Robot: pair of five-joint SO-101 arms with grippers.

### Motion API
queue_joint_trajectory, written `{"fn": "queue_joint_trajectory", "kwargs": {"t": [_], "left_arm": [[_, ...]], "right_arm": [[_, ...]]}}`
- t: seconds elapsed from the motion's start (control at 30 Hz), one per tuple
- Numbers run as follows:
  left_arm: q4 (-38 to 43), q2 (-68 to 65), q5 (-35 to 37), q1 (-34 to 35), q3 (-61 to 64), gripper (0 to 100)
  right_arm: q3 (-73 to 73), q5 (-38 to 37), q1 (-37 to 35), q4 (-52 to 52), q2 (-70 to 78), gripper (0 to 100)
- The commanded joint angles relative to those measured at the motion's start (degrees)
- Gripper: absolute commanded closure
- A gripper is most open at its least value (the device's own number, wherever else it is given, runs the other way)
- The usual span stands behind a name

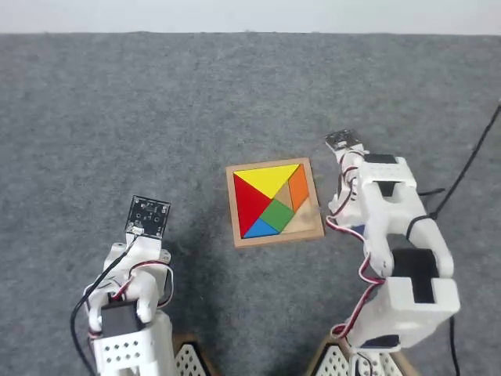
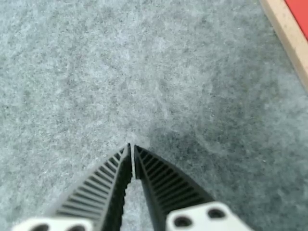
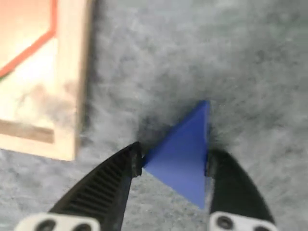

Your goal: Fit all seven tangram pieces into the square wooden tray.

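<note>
Plastic of the right arm [image 1: 391,235], at the right of the high view, covers most of the loose blue triangle [image 3: 184,151]. A blue sliver peeks out by the arm's red and white wires, just right of the wooden tray [image 1: 282,237]. Whether that triangle rests on the grey carpet [image 1: 117,102] or hangs just above it is hard to tell. The right wrist view cuts the tray off at one corner, and the left wrist view catches a strip of its rim with a red edge inside.

The right arm is folded forward beside the tray's right side. Its right gripper [image 3: 173,161] points down, both black fingers clamped on opposite sides of the loose blue triangle. The left arm [image 1: 129,313] sits at the lower left of the high view, well apart from the tray. Its left gripper [image 2: 132,149] is closed on nothing, ribbed tips all but meeting over bare carpet.

Inside the tray lie:
- a yellow triangle [image 1: 268,180] at the top
- a red triangle [image 1: 249,205] at the left
- a green square [image 1: 277,214] in the middle
- a small blue piece [image 1: 260,228] at the bottom
- an orange parallelogram [image 1: 299,188] at the right

Bare wood shows in the tray's lower right corner. A black cable [image 1: 470,164] crosses the carpet at the right edge.
</note>
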State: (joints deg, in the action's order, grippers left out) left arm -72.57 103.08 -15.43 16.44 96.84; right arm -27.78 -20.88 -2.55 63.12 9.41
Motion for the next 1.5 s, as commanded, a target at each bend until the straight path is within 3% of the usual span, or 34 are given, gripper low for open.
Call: {"fn": "queue_joint_trajectory", "kwargs": {"t": [0.0,0.17,0.33,0.53,0.67,0.77,0.9,1.07,1.3,1.47], "left_arm": [[-0.26,1.14,-0.79,0.44,-0.40,99],[-0.26,1.14,-0.79,0.44,-0.40,99],[-0.26,1.14,-0.79,0.44,-0.40,99],[-0.26,1.14,-0.79,0.44,-0.40,99],[-0.26,1.14,-0.79,0.44,-0.40,99],[-0.26,1.14,-0.79,0.44,-0.40,99],[-0.26,1.14,-0.79,0.44,-0.40,99],[-0.26,1.14,-0.79,0.44,-0.40,99],[-0.26,1.14,-0.79,0.44,-0.40,99],[-0.26,1.14,-0.79,0.44,-0.40,99]], "right_arm": [[0.70,-0.70,0.13,0.04,1.01,87.8],[0.88,-0.62,-0.04,0.48,0.57,89.0],[2.81,-0.62,-1.54,0.57,-1.63,97.2],[3.08,-0.53,-7.08,5.14,-9.27,97.2],[2.02,-0.88,-6.64,10.77,-13.76,93.1],[-2.64,-9.23,-7.43,13.67,-17.89,87.1],[-10.55,-16.44,-7.52,12.97,-22.73,86.4],[-13.63,-19.87,-6.20,12.44,-21.67,86.3],[-13.89,-23.47,-0.75,7.43,-18.15,72.2],[-16.18,-27.52,-0.48,1.98,-17.71,71.8]]}}
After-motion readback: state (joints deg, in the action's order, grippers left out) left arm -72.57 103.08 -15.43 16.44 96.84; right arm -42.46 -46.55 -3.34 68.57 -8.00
